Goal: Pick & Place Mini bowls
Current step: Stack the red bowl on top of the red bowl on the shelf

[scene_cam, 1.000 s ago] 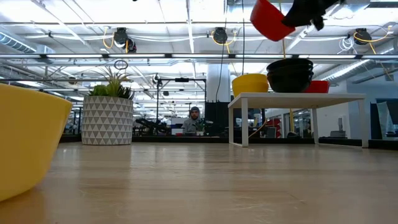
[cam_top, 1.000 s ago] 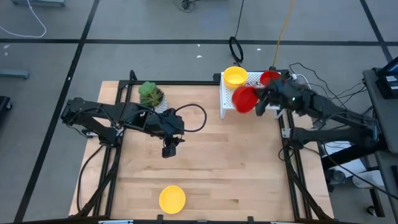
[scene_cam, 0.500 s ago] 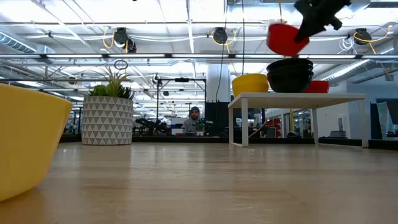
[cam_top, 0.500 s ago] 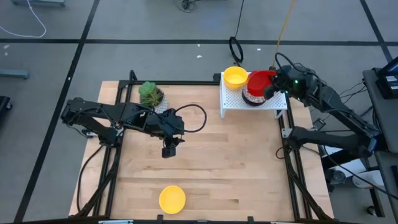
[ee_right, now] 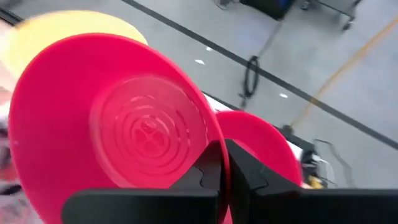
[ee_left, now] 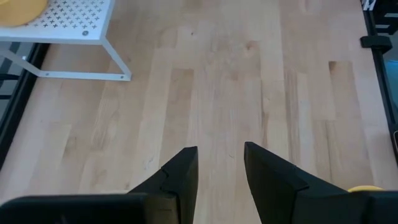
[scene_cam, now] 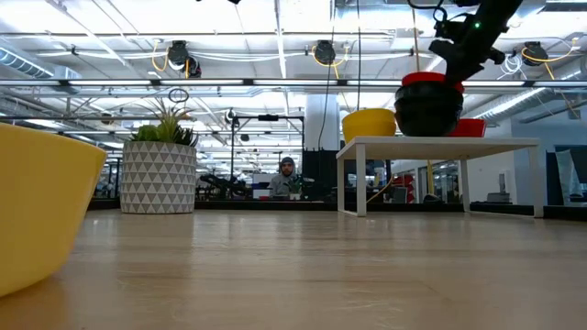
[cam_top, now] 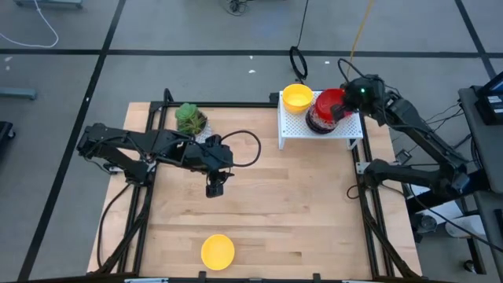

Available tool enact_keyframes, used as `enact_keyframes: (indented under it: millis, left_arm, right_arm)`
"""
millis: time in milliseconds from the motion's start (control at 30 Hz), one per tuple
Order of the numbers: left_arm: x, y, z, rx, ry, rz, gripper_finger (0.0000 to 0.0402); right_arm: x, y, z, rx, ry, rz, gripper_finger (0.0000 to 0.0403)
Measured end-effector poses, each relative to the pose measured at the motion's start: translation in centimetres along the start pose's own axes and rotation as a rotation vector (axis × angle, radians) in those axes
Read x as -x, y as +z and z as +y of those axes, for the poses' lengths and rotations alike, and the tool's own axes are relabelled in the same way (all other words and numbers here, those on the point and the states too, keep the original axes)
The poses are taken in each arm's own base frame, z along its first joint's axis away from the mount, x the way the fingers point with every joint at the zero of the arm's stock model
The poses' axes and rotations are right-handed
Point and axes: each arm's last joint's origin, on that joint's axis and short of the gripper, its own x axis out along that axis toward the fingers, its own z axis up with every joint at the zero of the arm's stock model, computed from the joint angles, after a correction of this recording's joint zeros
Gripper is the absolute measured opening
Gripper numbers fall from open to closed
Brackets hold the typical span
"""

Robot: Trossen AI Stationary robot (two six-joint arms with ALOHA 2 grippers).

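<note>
A red mini bowl (cam_top: 327, 101) is held just over a stack of dark patterned bowls (cam_top: 319, 122) on the small white shelf (cam_top: 346, 130) at the table's far right. My right gripper (cam_top: 346, 108) is shut on it. In the low view this red bowl (scene_cam: 429, 81) shows just above the stack (scene_cam: 427, 110). A yellow bowl (cam_top: 297, 97) and a second red bowl (ee_right: 264, 146) also stand on the shelf. Another yellow bowl (cam_top: 218, 251) rests near the table's near edge. My left gripper (cam_top: 214, 189) hangs open over the table's middle. My right gripper pinches the red bowl's rim (ee_right: 222, 149), on the side toward the table's right edge, with one finger (ee_right: 208, 167) inside the bowl and the other outside. It comes slanting down from the right. The bowl is still held over the stack.
A white patterned pot with a green plant (cam_top: 191, 119) stands at the far left, behind my left arm. The shelf stands on thin legs (ee_left: 118, 65) above the wood. Bare tabletop (cam_top: 299, 212) lies between the shelf and the near yellow bowl (scene_cam: 37, 211).
My right gripper has carried the red bowl from in front of the shelf, where it hung tilted and high, toward the far edge and down. The bowl is now held just over the stack of dark bowls. The gripper has stayed shut on its rim.
</note>
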Motion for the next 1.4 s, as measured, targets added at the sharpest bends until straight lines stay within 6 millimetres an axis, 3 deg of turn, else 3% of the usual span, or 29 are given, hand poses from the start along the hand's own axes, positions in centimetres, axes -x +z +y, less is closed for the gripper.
enact_keyframes:
  millis: [200, 367, 533, 933, 1133, 1400]
  left_arm:
    - [0.0, 0.0, 0.0, -0.012, 0.004, -0.001, 0.0131]
    - [0.0, 0.0, 0.0, -0.024, 0.012, -0.002, 0.0131]
    - [0.0, 0.0, 0.0, -0.023, 0.012, -0.001, 0.0131]
    - [0.0, -0.1, 0.1, -0.024, 0.015, 0.013, 0.0131]
    - [0.0, -0.4, 0.1, -0.028, 0.019, 0.037, 0.0131]
    - [0.0, -0.4, 0.1, -0.031, 0.020, 0.041, 0.0131]
  right_arm:
    - [0.5, 1.0, -0.4, -0.067, 0.096, -0.101, 0.0000]
    - [1.3, 1.6, -1.5, -0.087, -0.024, -0.113, 0.0000]
    - [1.6, 1.8, -2.0, -0.126, -0.031, -0.109, 0.0000]
    - [0.1, 2.5, -1.4, -0.156, -0.162, -0.068, 0.0000]
    - [-0.8, 3.1, -1.0, -0.132, -0.242, 0.038, 0.0000]
    - [-0.8, 4.2, -1.0, -0.183, -0.255, 0.103, 0.0000]
